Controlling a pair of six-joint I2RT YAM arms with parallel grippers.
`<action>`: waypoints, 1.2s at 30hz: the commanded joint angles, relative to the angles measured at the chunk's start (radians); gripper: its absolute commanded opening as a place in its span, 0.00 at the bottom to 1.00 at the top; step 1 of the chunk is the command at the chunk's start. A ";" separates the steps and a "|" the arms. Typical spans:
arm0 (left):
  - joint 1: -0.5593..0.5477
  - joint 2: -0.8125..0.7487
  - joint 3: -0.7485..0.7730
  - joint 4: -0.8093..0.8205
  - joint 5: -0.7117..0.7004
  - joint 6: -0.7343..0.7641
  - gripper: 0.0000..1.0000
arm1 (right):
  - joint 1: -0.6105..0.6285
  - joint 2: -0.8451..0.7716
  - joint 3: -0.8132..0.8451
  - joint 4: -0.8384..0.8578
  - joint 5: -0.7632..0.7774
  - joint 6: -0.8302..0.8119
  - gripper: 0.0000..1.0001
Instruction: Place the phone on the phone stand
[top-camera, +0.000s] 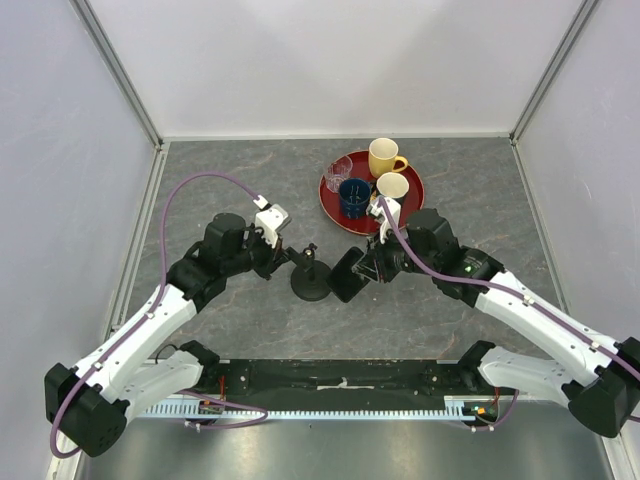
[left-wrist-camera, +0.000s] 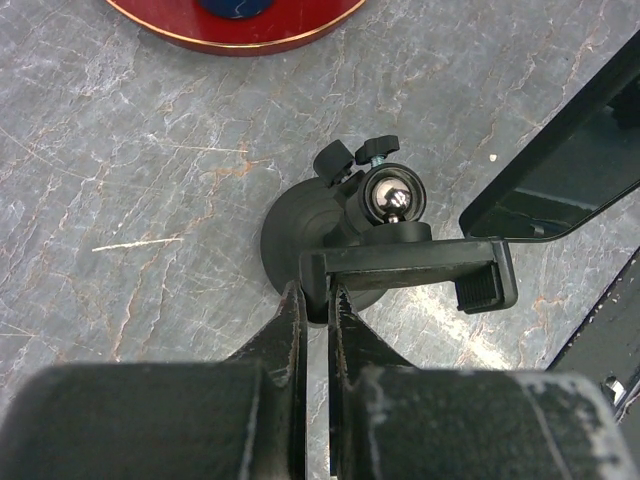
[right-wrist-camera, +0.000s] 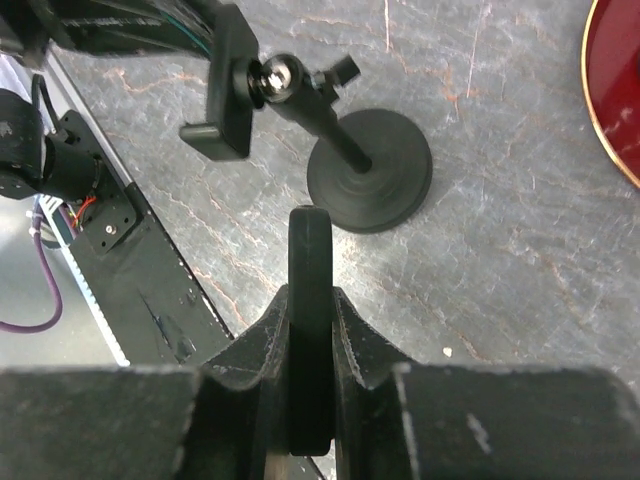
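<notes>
Grey marbled tabletop (top-camera: 480, 300), task about halfway — left gripper (left-wrist-camera: 315, 305) pinching the small black round-based phone stand (left-wrist-camera: 300, 225) by its cradle, right gripper (right-wrist-camera: 310, 315) clamped on the thin black phone (right-wrist-camera: 310, 240), held just beside it — not yet seated.

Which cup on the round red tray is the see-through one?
The clear drinking glass at the round red tray's far left edge. You can see the tray through it; the yellow mug, cream mug and dark blue cup are solid-coloured.

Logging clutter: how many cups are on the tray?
4: yellow mug at the back, clear glass left, blue cup front, cream mug right. Likely none hidden.
</notes>
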 joint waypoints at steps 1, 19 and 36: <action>-0.017 -0.015 0.006 0.039 0.051 0.027 0.02 | 0.018 0.003 0.134 0.008 0.010 -0.049 0.00; -0.022 -0.015 0.005 0.047 0.069 0.029 0.02 | 0.251 0.188 0.522 -0.263 -0.123 -0.431 0.00; -0.022 -0.109 -0.010 0.050 -0.026 0.011 0.44 | 0.290 0.058 0.499 -0.222 0.092 -0.279 0.00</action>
